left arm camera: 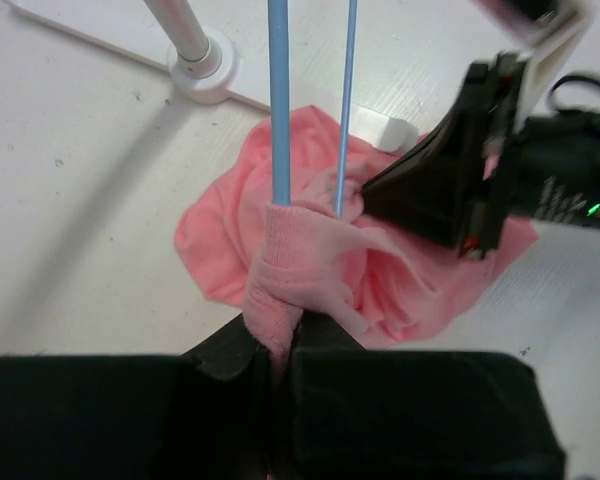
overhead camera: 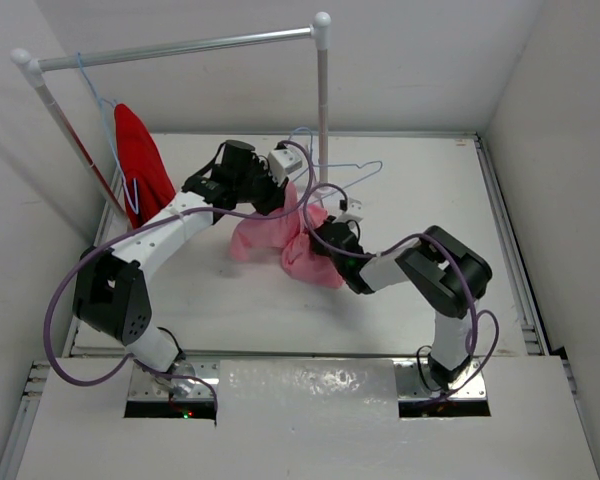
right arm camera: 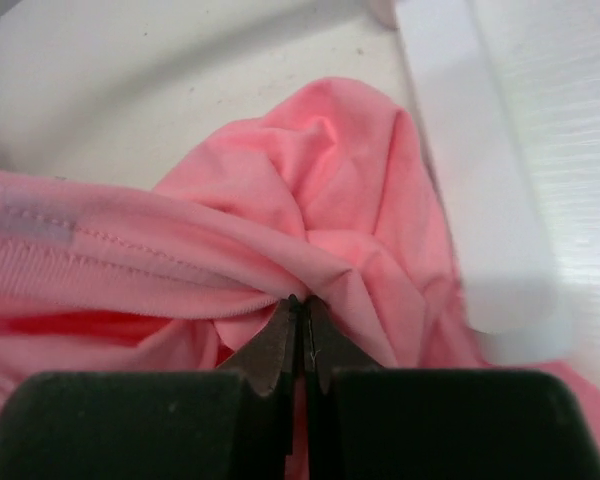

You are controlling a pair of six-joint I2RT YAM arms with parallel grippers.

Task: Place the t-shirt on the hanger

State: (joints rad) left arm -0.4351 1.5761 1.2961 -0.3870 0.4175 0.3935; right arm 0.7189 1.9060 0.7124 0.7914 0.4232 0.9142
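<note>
The pink t-shirt (overhead camera: 252,242) lies bunched on the white table, in front of the rack's upright pole. The light-blue wire hanger (overhead camera: 358,172) slants above it. In the left wrist view the hanger's wires (left arm camera: 278,100) run into a roll of t-shirt fabric (left arm camera: 290,250). My left gripper (left arm camera: 273,345) is shut on that roll, at the shirt's upper edge (overhead camera: 280,200). My right gripper (right arm camera: 300,300) is shut on a fold of the t-shirt (right arm camera: 320,170), at the shirt's right side (overhead camera: 322,238). The same gripper shows as a black wedge (left arm camera: 430,190) in the left wrist view.
A white clothes rack stands over the back of the table: upright pole (overhead camera: 323,100), top bar (overhead camera: 180,48), flat foot (right arm camera: 480,150). A red garment (overhead camera: 140,160) hangs on another hanger at the rack's left end. Walls close in on both sides.
</note>
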